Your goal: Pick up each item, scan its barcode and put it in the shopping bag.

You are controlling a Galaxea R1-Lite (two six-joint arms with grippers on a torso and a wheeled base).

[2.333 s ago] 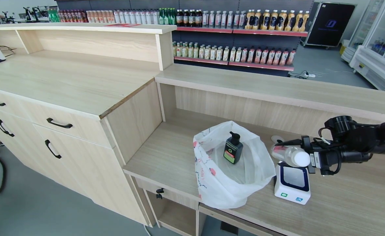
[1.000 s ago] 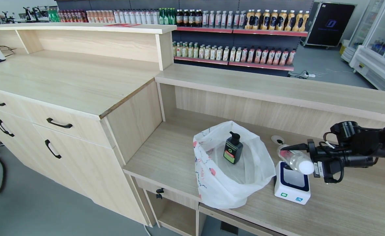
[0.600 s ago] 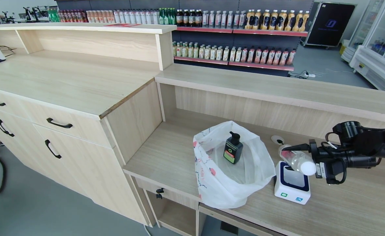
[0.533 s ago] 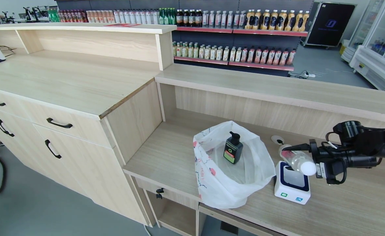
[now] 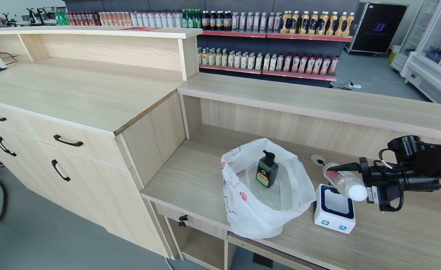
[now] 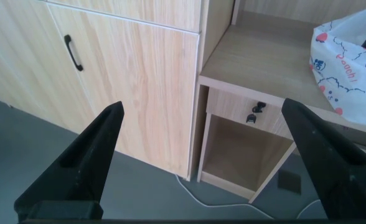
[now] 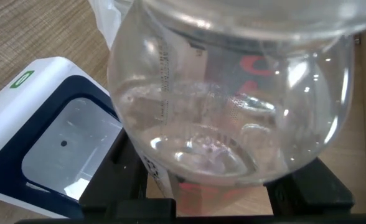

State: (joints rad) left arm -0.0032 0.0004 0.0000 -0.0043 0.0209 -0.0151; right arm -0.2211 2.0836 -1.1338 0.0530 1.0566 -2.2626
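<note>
A clear bottle [image 5: 347, 182] with a red label and a white cap lies level in the air, with my right gripper [image 5: 334, 177] shut on it. It hangs just above the far right part of the white and blue scanner [image 5: 334, 210], whose window [image 7: 65, 146] sits beside the bottle [image 7: 233, 118] in the right wrist view. The white shopping bag [image 5: 265, 195] stands open left of the scanner, a dark pump bottle [image 5: 267, 170] upright inside it. My left gripper [image 6: 201, 112] is open, high over the floor before the cabinet, the bag [image 6: 351, 62] on the counter beyond it.
The low wooden counter [image 5: 393, 236] runs bare to the right of the scanner. A raised ledge [image 5: 318, 101] runs along its back and a taller counter [image 5: 74, 93] stands to the left. A round cable hole [image 5: 317, 159] lies behind the scanner. Drink shelves [image 5: 265, 60] fill the background.
My right gripper has carried the bottle a little to the right, still over the scanner. The bag, pump bottle and scanner have stayed put.
</note>
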